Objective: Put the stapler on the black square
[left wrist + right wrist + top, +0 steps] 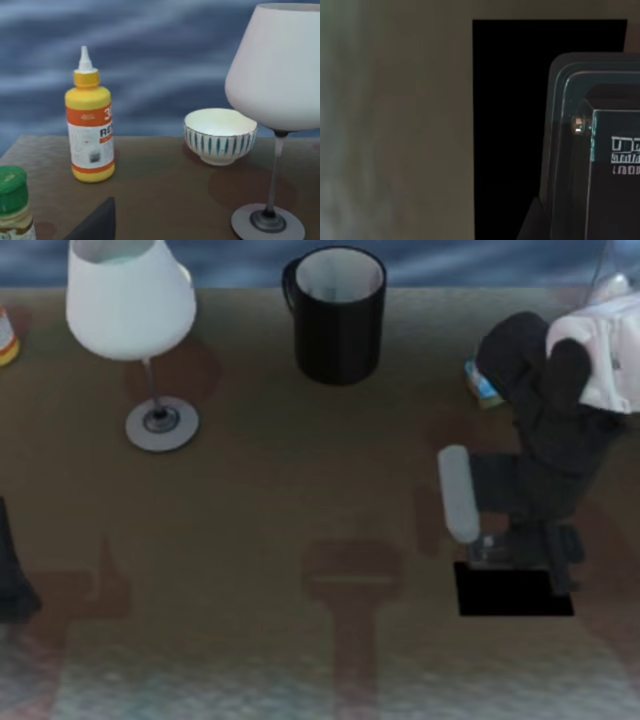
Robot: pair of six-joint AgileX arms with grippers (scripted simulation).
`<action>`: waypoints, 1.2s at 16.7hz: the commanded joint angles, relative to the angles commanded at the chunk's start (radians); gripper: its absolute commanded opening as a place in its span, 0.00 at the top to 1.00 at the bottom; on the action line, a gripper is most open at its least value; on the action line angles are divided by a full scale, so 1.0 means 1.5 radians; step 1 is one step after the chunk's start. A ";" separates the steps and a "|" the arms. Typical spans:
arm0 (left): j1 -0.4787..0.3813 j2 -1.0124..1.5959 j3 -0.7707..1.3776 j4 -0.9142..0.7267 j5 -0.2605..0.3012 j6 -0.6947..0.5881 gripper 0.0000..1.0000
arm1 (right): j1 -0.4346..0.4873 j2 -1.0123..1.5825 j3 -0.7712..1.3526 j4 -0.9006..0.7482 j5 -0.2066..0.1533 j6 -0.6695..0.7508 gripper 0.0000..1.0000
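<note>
Stapler (600, 150): up off the bench (300, 500), carried under the right end effector (530, 545), hanging over the upper edge of the black square (515, 595) on the top view's right side. In the right wrist view, seen overlapping one side of the black patch, with much of the patch uncovered beside it.

Judged stiff and compact, with a hard shell, likely smooth and a little slippery. Probably some weight for its size from metal inside. Not fragile. Best taken across the narrow width near mid-length, so neither end tips down. Hinged top liable to give slightly under a squeeze, so a firm hold low on the body seems wise.

Right end effector apparently clamped on the stapler, though contact itself is hard to make out.

Nothing lying on the black square and nothing standing close around it. Blue-and-white brush (482, 385) farther back, half hidden behind the right arm. Black mug (335, 315) at the back centre, well apart. White wine glass (130, 300) at back left, tall and easily toppled, but far from this work. Near it, a yellow bottle (90, 130), a striped bowl (220, 135) and a green-capped jar (12, 200).

Left end effector (10, 575) parked at the left edge; open or closed, cannot tell.
</note>
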 joint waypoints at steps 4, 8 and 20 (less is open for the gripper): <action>0.000 0.000 0.000 0.000 0.000 0.000 0.00 | 0.001 0.028 -0.056 0.081 0.000 -0.001 1.00; 0.000 0.000 0.000 0.000 0.000 0.000 0.00 | 0.002 0.029 -0.059 0.084 0.000 -0.001 1.00; 0.000 0.000 0.000 0.000 0.000 0.000 0.00 | 0.002 0.029 -0.059 0.084 0.000 -0.001 0.10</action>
